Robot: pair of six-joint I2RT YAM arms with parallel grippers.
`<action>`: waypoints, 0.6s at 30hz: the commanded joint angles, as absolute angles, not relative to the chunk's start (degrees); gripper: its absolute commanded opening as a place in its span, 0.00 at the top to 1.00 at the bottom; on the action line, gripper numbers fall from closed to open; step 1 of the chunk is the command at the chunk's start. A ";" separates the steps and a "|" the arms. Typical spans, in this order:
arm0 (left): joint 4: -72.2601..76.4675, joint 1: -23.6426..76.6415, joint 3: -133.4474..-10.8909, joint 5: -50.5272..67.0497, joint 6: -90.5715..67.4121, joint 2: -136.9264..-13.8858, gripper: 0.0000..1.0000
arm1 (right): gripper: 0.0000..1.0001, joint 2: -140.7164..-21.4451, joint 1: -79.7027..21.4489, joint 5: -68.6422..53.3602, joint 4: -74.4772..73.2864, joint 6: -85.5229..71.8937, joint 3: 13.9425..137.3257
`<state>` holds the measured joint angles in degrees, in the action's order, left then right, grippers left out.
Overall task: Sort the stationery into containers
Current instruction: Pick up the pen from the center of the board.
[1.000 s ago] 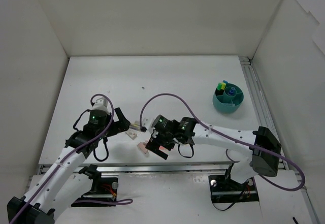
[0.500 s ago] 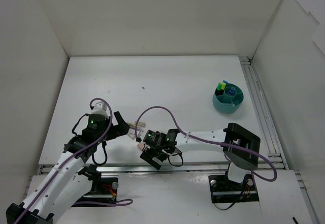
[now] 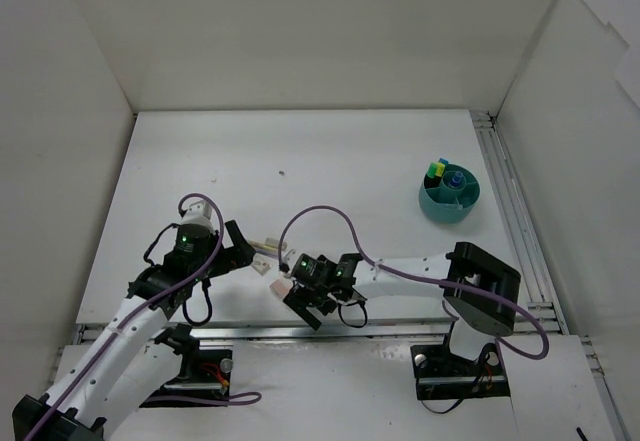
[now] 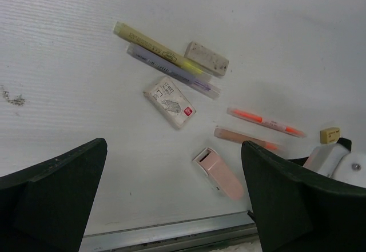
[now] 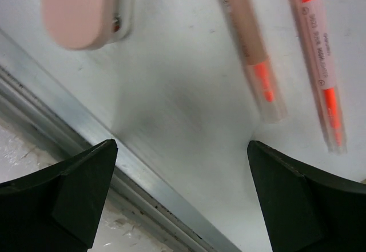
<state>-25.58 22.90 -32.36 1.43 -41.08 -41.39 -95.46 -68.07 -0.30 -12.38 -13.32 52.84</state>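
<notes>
The stationery lies in a loose cluster near the table's front edge. The left wrist view shows a yellow-beige stick (image 4: 157, 49), a clear purple pen (image 4: 171, 71), a beige eraser (image 4: 206, 58), a labelled white eraser (image 4: 168, 102), two orange pens (image 4: 266, 122) (image 4: 246, 138), a pink stapler (image 4: 218, 173) and a tan cube (image 4: 329, 135). My left gripper (image 4: 171, 198) (image 3: 240, 251) hangs open above them and holds nothing. My right gripper (image 5: 183, 195) (image 3: 305, 297) stands open and low over the bare table between the pink stapler (image 5: 80, 9) and the orange pens (image 5: 246, 40). The teal container (image 3: 440, 209) sits at the far right.
A metal rail (image 5: 143, 172) runs along the table's near edge, right under my right gripper. Capped highlighters (image 3: 437, 169) stand in the teal tub. White walls enclose the table on three sides.
My right arm has lowered its gripper toward the near edge beside the pink stapler. My left arm has hardly moved. Both grippers stayed open.
</notes>
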 commanded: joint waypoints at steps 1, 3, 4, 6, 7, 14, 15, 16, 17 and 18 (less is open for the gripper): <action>-25.05 23.29 -35.07 0.26 -40.17 -42.10 0.00 | 0.05 -96.07 -62.95 2.72 -12.22 -15.03 53.00; -25.93 23.29 -35.68 -1.91 -40.17 -42.27 0.01 | 0.05 -95.19 -61.62 3.60 -12.39 -14.86 52.56; -26.10 23.29 -35.86 -2.28 -39.99 -42.28 0.00 | 0.04 -94.92 -61.18 4.13 -12.31 -14.68 52.56; -26.19 23.29 -36.21 -2.46 -39.90 -42.45 0.01 | 0.03 -94.92 -60.82 3.08 -12.22 -13.11 52.91; -26.10 23.29 -36.30 -2.55 -39.90 -42.45 0.01 | 0.03 -95.27 -60.82 2.73 -12.13 -12.57 53.35; -26.28 23.29 -36.56 -3.07 -39.46 -42.10 0.01 | 0.13 -99.84 -62.48 -8.08 -10.46 -4.75 58.17; -26.28 23.29 -36.48 -3.60 -39.55 -41.93 0.00 | 0.15 -100.89 -63.27 -7.30 -10.37 -3.70 58.79; -26.45 23.29 -36.39 -3.69 -39.64 -41.66 0.00 | 0.17 -101.33 -64.50 -6.08 -9.85 -3.34 59.41; -26.46 23.29 -36.30 -3.95 -39.64 -41.57 0.00 | 0.18 -102.03 -65.03 -4.32 -9.76 -2.99 60.63; -26.54 23.29 -36.30 -4.04 -39.64 -41.40 0.00 | 0.25 -103.26 -65.39 -3.35 -9.58 -2.90 61.34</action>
<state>-27.29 22.90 -32.69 -2.44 -40.53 -41.80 -100.75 -63.37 -3.20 -10.44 -5.26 58.65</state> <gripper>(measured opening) 0.996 0.788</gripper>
